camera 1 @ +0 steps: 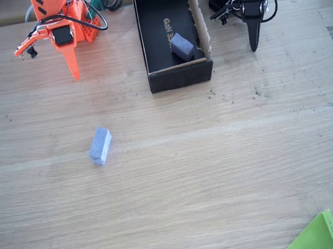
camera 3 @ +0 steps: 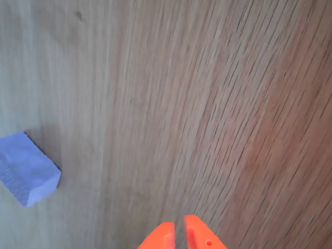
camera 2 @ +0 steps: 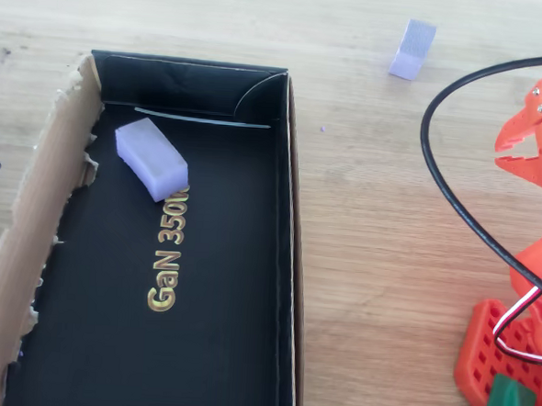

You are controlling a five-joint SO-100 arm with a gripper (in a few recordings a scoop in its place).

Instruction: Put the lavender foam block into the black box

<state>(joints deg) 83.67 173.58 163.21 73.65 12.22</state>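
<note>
At the near edge of the fixed view, a green sheet corner point(camera 1: 317, 236) pokes in at bottom right, off the work path, with bare tabletop point(camera 1: 222, 178) around it. Further in, the lavender foam block point(camera 1: 100, 145) lies on its side in the open, well apart from everything, so there's room to come at it from above. Wrist view puts it at left point(camera 3: 22, 168), with the fingers point(camera 3: 165, 242) at the bottom edge clenched almost tip to tip, nothing between them; they're offset from the block, not over it. Judgement: approach hasn't started, the pick is still to do, and the fingers must spread before descending. Beyond that, the orange gripper point(camera 1: 73, 66) hangs point-down near the far left of the fixed view, parked by its base. To its right sits the black box point(camera 1: 180, 74), open top, raw brown wall on the right side there. Overhead view shows the box interior point(camera 2: 277, 259) with gold lettering on the floor and a darker greyish-purple block point(camera 2: 151, 161) already inside near one end wall, partly over the lettering. Most of the floor is free, so a drop mid-box should clear that block. Risk: foam is light and may skid if one finger lands first.
</note>
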